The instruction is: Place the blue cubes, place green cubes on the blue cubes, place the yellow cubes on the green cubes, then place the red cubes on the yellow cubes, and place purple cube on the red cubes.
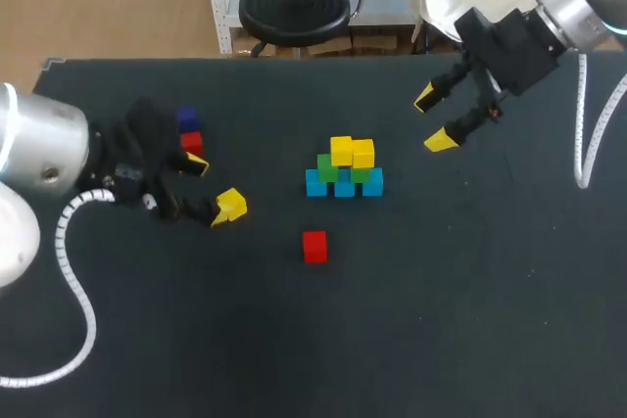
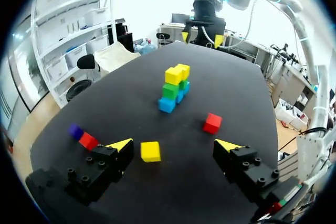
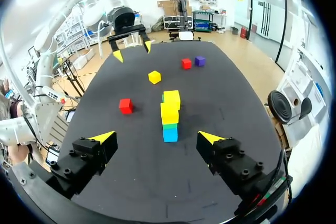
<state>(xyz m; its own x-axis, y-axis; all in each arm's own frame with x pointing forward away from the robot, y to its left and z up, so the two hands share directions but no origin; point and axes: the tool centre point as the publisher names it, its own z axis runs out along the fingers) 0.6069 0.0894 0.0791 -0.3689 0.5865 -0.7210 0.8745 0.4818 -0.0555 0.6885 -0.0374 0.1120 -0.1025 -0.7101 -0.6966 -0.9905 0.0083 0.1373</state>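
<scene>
Left gripper (image 1: 214, 185), mid-left of the frame, has its fingers spread wide with nothing in them. A loose yellow cube (image 2: 150, 151) sits on the table just ahead, between the tips. Right gripper (image 1: 434, 119), upper right, is wide open too and empty. The stack (image 1: 343, 168) is dead centre: blue row, greens, two yellows on top. One red cube (image 1: 314, 246) lies just below it. Second red cube (image 1: 191, 142) and the purple cube (image 1: 186, 120) sit side by side near the left arm.
</scene>
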